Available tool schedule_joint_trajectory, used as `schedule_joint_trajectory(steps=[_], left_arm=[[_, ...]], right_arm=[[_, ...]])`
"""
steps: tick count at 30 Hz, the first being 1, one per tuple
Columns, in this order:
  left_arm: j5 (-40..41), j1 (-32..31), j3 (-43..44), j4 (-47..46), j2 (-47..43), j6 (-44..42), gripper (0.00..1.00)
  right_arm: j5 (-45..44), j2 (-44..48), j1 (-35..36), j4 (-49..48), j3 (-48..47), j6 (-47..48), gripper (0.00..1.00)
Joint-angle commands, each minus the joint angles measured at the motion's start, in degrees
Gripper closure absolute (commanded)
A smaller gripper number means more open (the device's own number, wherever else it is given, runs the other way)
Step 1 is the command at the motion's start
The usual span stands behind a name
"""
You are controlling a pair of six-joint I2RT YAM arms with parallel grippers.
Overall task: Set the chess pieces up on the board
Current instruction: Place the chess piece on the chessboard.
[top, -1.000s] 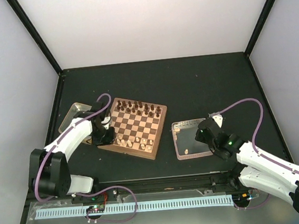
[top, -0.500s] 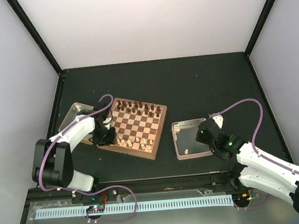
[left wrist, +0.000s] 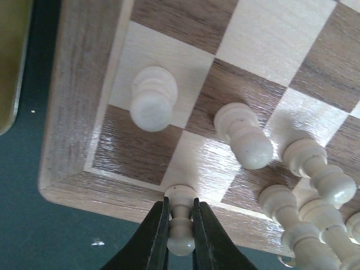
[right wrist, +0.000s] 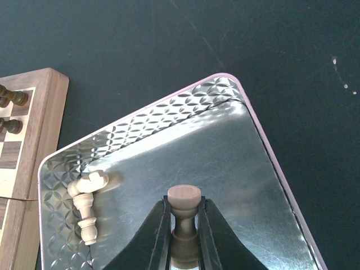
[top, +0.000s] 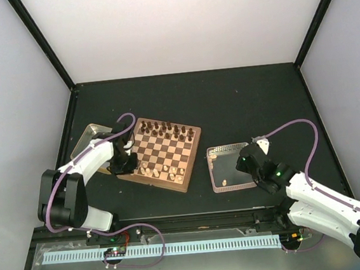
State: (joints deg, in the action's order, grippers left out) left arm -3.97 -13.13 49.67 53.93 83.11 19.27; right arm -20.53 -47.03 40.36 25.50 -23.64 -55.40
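At 8 o'clock corner of board (left wrist: pixel 73 112), top view: left gripper (left wrist: pixel 180 228) clamped on pale piece (left wrist: pixel 180 198). Right gripper (right wrist: pixel 184 219), 3 o'clock of board, pinching second pale piece (right wrist: pixel 184 197) over metal tray (right wrist: pixel 225 140).

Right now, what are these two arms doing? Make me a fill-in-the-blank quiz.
The left jaws are ___ on a pale piece at the board's edge.
The right jaws hold a second piece above the ___.
Nearby, a loose piece lies on its ___.
The dark pieces line the board's ___ edge.
Missing words: shut, tray, side, far.
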Motion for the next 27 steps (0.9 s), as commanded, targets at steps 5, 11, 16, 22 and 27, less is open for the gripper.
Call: schedule_joint_trajectory(steps=[5, 11, 16, 22, 27], left_arm=[[5.5, 0.7, 3.2, -1.0, -1.6, 1.9, 0.96], [2.4, 0.8, 4.1, -0.5, -1.7, 1.8, 0.97], [0.3, 0.6, 6.6, 2.0, -5.9, 2.8, 0.97], [-2.3, -3.1, 12.3, 4.3, -6.8, 3.7, 0.96], [-1.5, -7.7, 16.4, 5.3, -2.5, 3.4, 0.96]], right_arm=[[-1.9, 0.9, -0.2, -0.5, 0.9, 0.1, 0.89], [-1.9, 0.7, -0.2, -0.6, 0.9, 0.0, 0.89], [-1.7, 0.8, -0.2, -0.6, 0.9, 0.1, 0.89], [-1.5, 0.3, -0.2, -0.8, 0.8, 0.1, 0.9], [-1.5, 0.0, -0.2, -1.0, 1.0, -0.1, 0.89]])
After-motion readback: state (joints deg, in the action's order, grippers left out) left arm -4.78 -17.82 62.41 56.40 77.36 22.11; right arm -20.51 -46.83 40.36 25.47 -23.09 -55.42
